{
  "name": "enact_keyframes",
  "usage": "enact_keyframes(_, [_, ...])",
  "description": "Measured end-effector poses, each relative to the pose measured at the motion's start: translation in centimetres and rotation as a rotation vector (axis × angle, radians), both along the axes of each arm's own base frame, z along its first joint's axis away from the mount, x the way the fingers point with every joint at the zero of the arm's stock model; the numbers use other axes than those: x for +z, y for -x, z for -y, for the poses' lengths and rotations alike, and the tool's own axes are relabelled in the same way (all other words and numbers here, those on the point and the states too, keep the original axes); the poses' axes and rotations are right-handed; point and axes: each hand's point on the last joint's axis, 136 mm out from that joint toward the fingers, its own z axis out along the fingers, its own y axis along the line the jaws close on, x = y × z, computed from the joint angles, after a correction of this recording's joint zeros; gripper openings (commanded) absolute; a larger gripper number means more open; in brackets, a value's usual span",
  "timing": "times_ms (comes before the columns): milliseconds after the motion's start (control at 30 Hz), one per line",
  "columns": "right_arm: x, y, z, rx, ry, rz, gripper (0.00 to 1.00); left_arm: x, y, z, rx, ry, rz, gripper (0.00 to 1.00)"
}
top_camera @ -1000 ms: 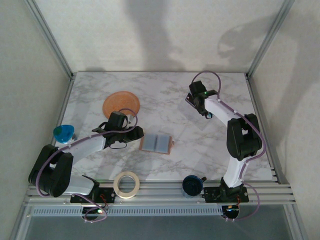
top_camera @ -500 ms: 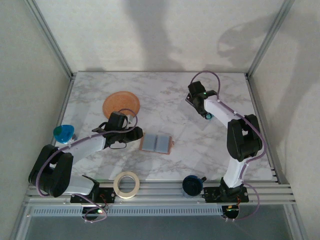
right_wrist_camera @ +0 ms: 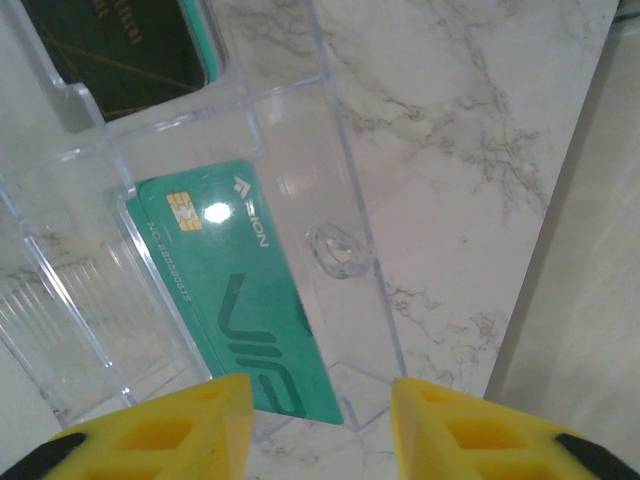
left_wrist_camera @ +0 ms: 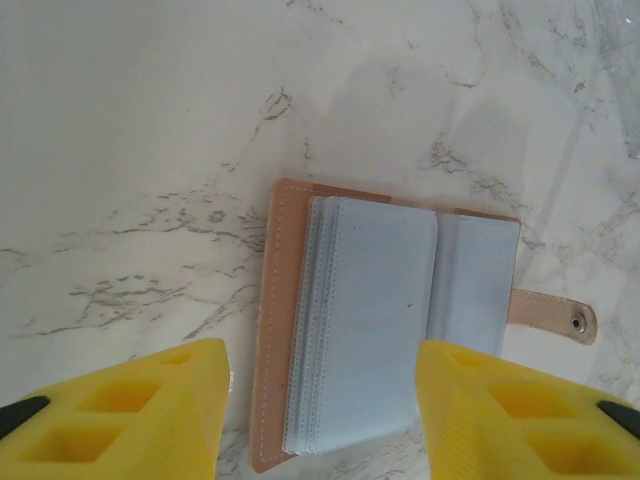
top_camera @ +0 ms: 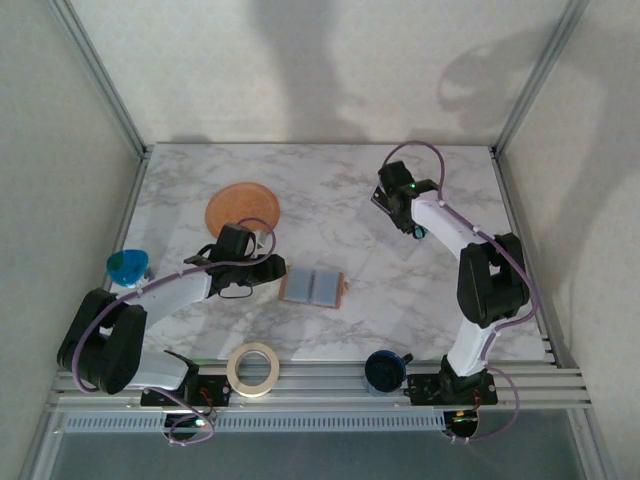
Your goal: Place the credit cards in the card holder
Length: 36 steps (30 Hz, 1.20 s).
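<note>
Marble tabletop (top_camera: 330,180) between pale walls (top_camera: 300,70) bears card holder (top_camera: 313,287).

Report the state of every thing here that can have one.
Card holder: open, flat on the table, sleeves up.
Snap tab: undone.
Teal card: face up in the clear tray, not held.
Dark card: in the tray's next compartment.
Left gripper: open, empty.
Right gripper: open, empty, over the teal card.
</note>
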Motion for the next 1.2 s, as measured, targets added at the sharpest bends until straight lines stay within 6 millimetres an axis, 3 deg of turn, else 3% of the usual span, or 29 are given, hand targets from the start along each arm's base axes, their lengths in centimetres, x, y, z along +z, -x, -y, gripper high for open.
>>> enact_keyframes(133, [-1.0, 0.0, 0.3, -0.006, 0.016, -0.025, 0.43, -0.1, -0.1, 0.0, -0.005, -0.007, -0.007, 0.51])
enact_keyframes(333, [-2.4, 0.0, 1.2, -0.019, 0.056, -0.059, 0.33, 0.8, -0.9, 0.4, -0.012, -0.005, 0.011, 0.51])
enact_keyframes(600, [-2.1, -0.3, 1.7, -0.03, 0.081, -0.042, 0.2, 0.7, -0.9, 0.4, -0.017, -0.008, 0.013, 0.51])
enact_keyframes(1067, [-1.6, -0.3, 1.5, -0.026, 0.096, -0.027, 0.18, 0.7, -0.9, 0.4, -0.02, -0.01, 0.014, 0.51])
enact_keyframes(1200, [-1.6, -0.2, 1.3, -0.019, 0.096, -0.027, 0.12, 0.7, -0.9, 0.4, -0.02, -0.01, 0.014, 0.51])
